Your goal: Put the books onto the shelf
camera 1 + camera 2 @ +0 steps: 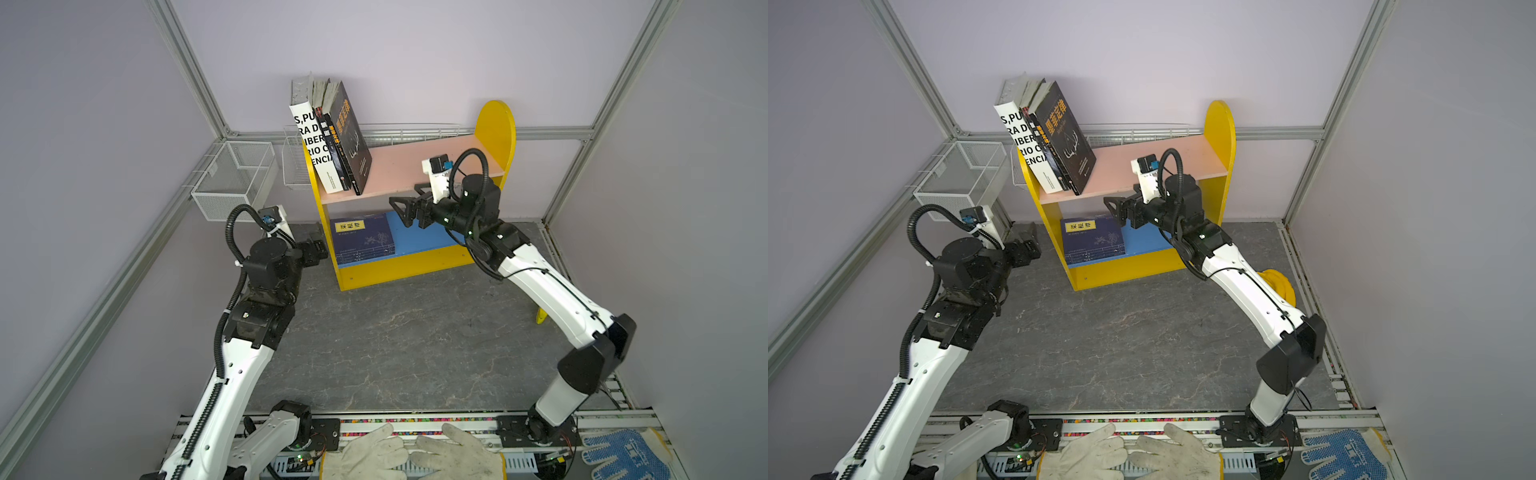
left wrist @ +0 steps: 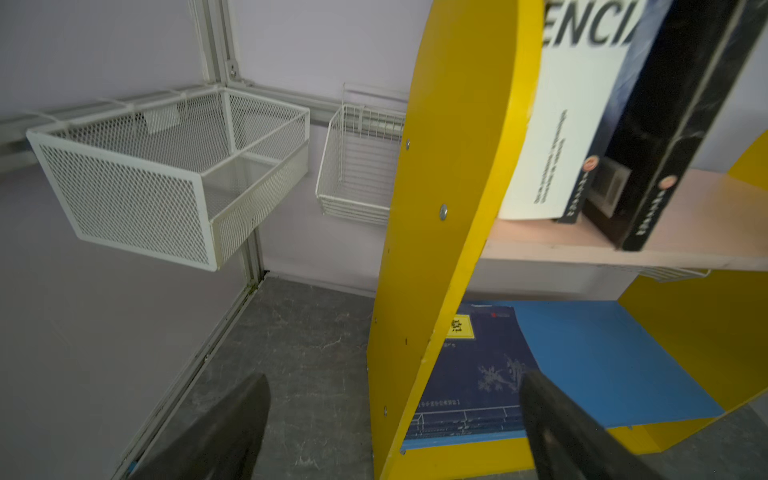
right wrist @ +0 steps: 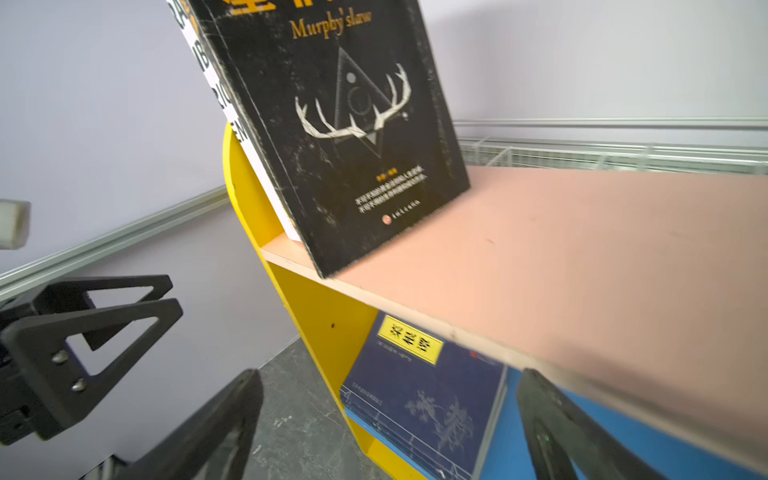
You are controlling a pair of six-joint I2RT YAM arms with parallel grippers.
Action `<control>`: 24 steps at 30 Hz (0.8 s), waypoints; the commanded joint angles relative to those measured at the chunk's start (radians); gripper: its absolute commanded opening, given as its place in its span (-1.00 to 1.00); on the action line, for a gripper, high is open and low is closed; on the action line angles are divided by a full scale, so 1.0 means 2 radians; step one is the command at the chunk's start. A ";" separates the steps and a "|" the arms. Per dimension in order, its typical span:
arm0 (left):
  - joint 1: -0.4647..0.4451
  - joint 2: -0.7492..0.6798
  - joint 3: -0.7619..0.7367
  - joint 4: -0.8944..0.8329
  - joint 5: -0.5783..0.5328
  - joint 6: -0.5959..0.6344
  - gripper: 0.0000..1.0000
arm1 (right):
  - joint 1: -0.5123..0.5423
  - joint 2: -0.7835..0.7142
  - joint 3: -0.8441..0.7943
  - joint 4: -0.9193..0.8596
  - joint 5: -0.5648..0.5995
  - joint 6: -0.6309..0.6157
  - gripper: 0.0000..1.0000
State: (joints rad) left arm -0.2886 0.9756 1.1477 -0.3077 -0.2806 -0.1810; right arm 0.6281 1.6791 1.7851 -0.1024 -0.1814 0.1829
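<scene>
Gloves [image 1: 370, 451] before shelf [image 1: 399, 166].
Books [image 1: 349, 137] lean on its side for support; navy stack [image 1: 363, 239] flat on lower board [image 1: 428, 237]; left gripper [image 2: 392, 376], right gripper [image 1: 401, 212] spread.

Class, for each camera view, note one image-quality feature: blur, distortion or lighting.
In both top views, wide-angle distortion splays the frame rails, under soft even light; left wrist view: lettering on the white book smears, the left end effector's fingers look soft; right wrist view: the navy books and near edge of the pink board blur.
</scene>
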 commanded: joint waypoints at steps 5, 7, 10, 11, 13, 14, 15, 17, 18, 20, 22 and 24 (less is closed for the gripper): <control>0.009 0.046 -0.103 0.056 -0.026 -0.028 0.99 | -0.024 -0.140 -0.188 -0.074 0.205 -0.049 0.77; 0.011 0.053 -0.140 0.097 -0.052 -0.024 0.98 | -0.042 -0.171 -0.237 -0.100 0.252 -0.035 0.77; 0.024 0.060 -0.191 0.162 -0.077 -0.033 0.99 | -0.073 -0.203 -0.303 -0.125 0.301 -0.004 0.78; 0.026 0.063 -0.208 0.187 -0.087 -0.026 0.99 | -0.083 -0.213 -0.324 -0.128 0.316 0.005 0.78; 0.031 0.074 -0.242 0.234 -0.110 -0.006 0.99 | -0.104 -0.237 -0.379 -0.119 0.358 0.026 0.78; 0.036 0.081 -0.252 0.249 -0.115 0.000 0.99 | -0.113 -0.246 -0.400 -0.111 0.370 0.035 0.78; 0.046 0.090 -0.261 0.261 -0.115 0.000 0.99 | -0.125 -0.257 -0.424 -0.103 0.384 0.045 0.77; 0.071 0.106 -0.281 0.292 -0.089 -0.009 0.99 | -0.144 -0.272 -0.458 -0.092 0.412 0.063 0.77; 0.082 0.116 -0.294 0.318 -0.079 -0.011 0.99 | -0.151 -0.277 -0.474 -0.094 0.439 0.076 0.78; 0.090 0.139 -0.322 0.393 -0.080 0.002 0.99 | -0.152 -0.287 -0.500 -0.076 0.494 0.079 0.78; 0.092 0.146 -0.327 0.409 -0.088 0.014 0.98 | -0.158 -0.293 -0.524 -0.043 0.514 0.065 0.77; 0.092 0.158 -0.326 0.428 -0.098 0.043 0.99 | -0.165 -0.289 -0.534 -0.029 0.514 0.060 0.78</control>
State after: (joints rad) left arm -0.1081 1.2785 0.4885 0.3775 -0.4511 -0.1619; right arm 0.3122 1.1122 0.7452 -0.2646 0.7364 0.2920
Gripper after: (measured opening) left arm 0.992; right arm 0.887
